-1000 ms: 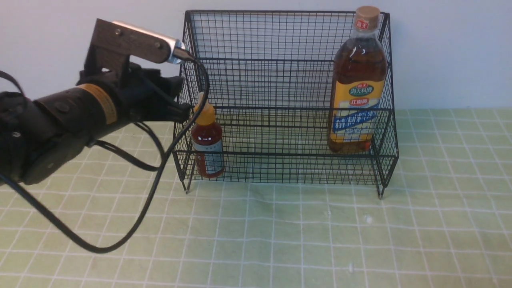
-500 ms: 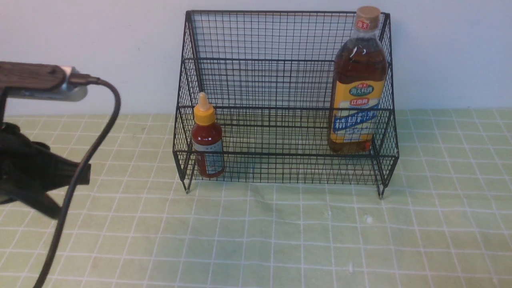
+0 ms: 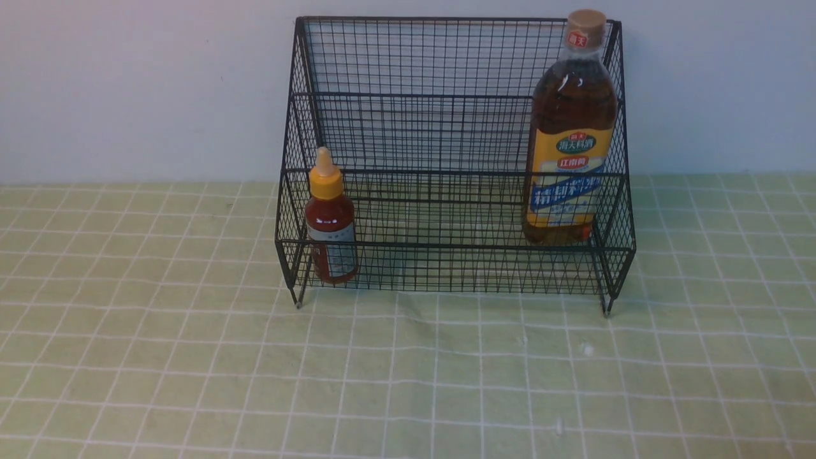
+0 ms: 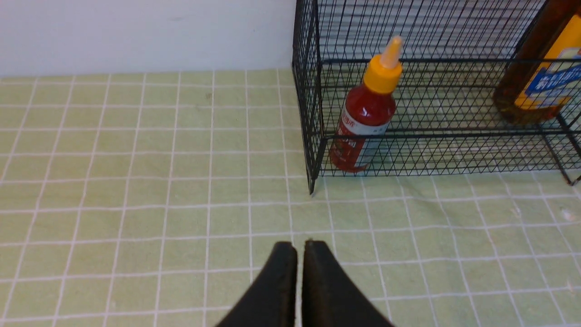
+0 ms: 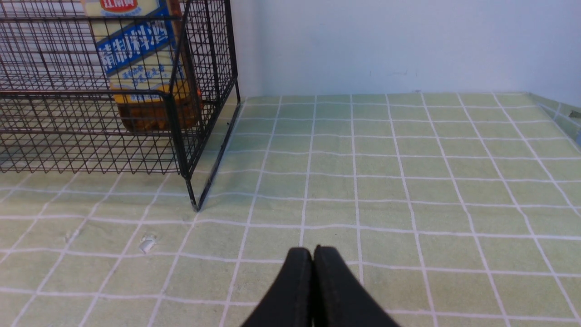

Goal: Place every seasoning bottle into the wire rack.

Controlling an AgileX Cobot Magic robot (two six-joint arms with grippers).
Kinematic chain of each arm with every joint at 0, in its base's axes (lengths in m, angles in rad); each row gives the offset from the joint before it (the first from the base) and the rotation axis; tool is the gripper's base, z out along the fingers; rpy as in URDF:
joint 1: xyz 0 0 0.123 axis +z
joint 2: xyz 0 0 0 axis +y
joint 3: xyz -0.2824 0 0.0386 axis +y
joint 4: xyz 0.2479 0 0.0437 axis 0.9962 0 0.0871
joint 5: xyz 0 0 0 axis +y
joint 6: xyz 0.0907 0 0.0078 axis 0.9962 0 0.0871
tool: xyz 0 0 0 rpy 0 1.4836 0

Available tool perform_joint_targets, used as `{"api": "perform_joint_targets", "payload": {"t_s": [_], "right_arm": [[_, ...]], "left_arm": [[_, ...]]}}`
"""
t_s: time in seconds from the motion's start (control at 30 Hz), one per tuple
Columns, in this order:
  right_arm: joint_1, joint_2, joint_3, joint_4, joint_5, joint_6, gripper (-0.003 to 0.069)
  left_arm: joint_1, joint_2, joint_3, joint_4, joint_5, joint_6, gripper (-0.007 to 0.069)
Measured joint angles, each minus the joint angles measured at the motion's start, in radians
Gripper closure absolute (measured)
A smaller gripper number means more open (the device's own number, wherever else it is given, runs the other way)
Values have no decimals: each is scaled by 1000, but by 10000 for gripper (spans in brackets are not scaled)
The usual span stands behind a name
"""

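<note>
The black wire rack (image 3: 446, 57) stands against the back wall. A small red-sauce bottle (image 3: 329, 220) with a yellow nozzle cap stands upright in its lower tier at the left end. A tall bottle of brown liquid (image 3: 570, 127) stands upright at the right end. The left wrist view shows the red bottle (image 4: 365, 113) inside the rack (image 4: 308, 113), with my left gripper (image 4: 299, 247) shut and empty over the cloth, well short of it. In the right wrist view my right gripper (image 5: 312, 252) is shut and empty, apart from the rack's right corner (image 5: 181, 136) and the tall bottle (image 5: 145, 68). Neither arm appears in the front view.
A green checked cloth (image 3: 408, 382) covers the table. A white wall (image 3: 127, 83) rises right behind the rack. The rack rests on short feet (image 3: 298, 305). The table's right edge (image 5: 563, 113) shows in the right wrist view.
My left arm has drawn back from the rack's left end, out of the front view. Its gripper has shut. The red bottle stays in the rack.
</note>
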Motion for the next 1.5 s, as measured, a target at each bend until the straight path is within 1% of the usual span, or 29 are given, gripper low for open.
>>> {"api": "perform_joint_targets", "payload": {"t_s": [0.23,0.4,0.57,0.6,0.63,0.73,0.8,0.93,1.5], "right_arm": [[0,0,0,0,0,0,673],[0,0,0,0,0,0,673],[0,0,0,0,0,0,673],[0,0,0,0,0,0,673],[0,0,0,0,0,0,673],[0,0,0,0,0,0,673],[0,0,0,0,0,0,673],[0,0,0,-2,0,0,673],[0,0,0,-2,0,0,673]], "left_arm": [[0,-87,6,14,-18,30,621],[19,-151,130,50,-148,35,621],[132,-335,483,57,-404,40,621],[148,-365,541,56,-435,40,621],[152,-373,555,56,-442,40,621],[190,-502,775,53,-534,41,621],[191,-562,879,55,-548,41,621],[191,-592,924,54,-511,43,621],[191,-593,924,48,-513,46,621]]}}
